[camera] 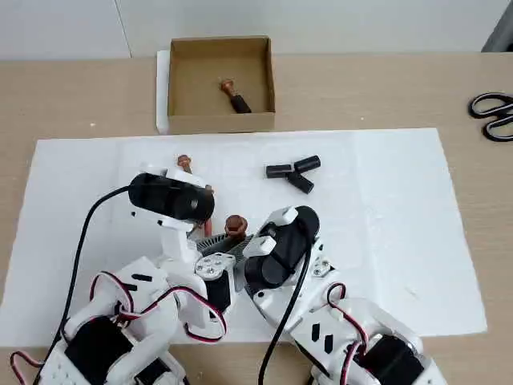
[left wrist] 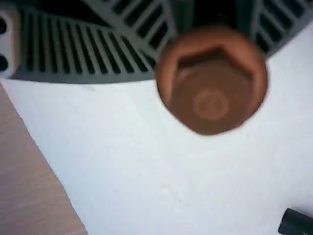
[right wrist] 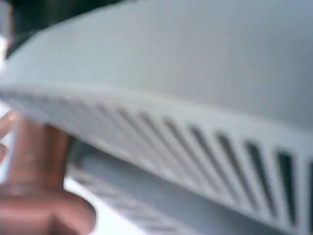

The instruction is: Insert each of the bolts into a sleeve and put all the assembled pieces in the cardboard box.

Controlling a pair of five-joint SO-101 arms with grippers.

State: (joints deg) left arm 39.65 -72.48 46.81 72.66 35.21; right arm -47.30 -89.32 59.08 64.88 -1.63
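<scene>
High view first: the cardboard box (camera: 220, 123) sits on the table (camera: 80, 96) at the far side, just past the white sheet (camera: 401, 241). One bolt-in-sleeve piece (camera: 235, 95) is lying inside it. Three loose black sleeves (camera: 292, 172) are bunched together on the sheet, a bit right of centre and near the box.

One bolt (camera: 235, 224) sits at the near side, right between the left arm (camera: 172, 196) and the right arm (camera: 280, 245), up against some grey ribbed plastic (camera: 218, 243). The left wrist view has that bolt (left wrist: 212, 81) head-on with the ribs behind it, plus a sleeve (left wrist: 296, 223) poking in at the corner. The right wrist view catches its shank and head (right wrist: 36, 196) next to more ribs.

Honestly I can't tell for either claw whether it's wide, narrow or clamped on anything.

A second bolt (camera: 184, 163) pokes out just beyond the left arm on the far side. Scissors (camera: 493, 114) lie on the table at the far right.
</scene>
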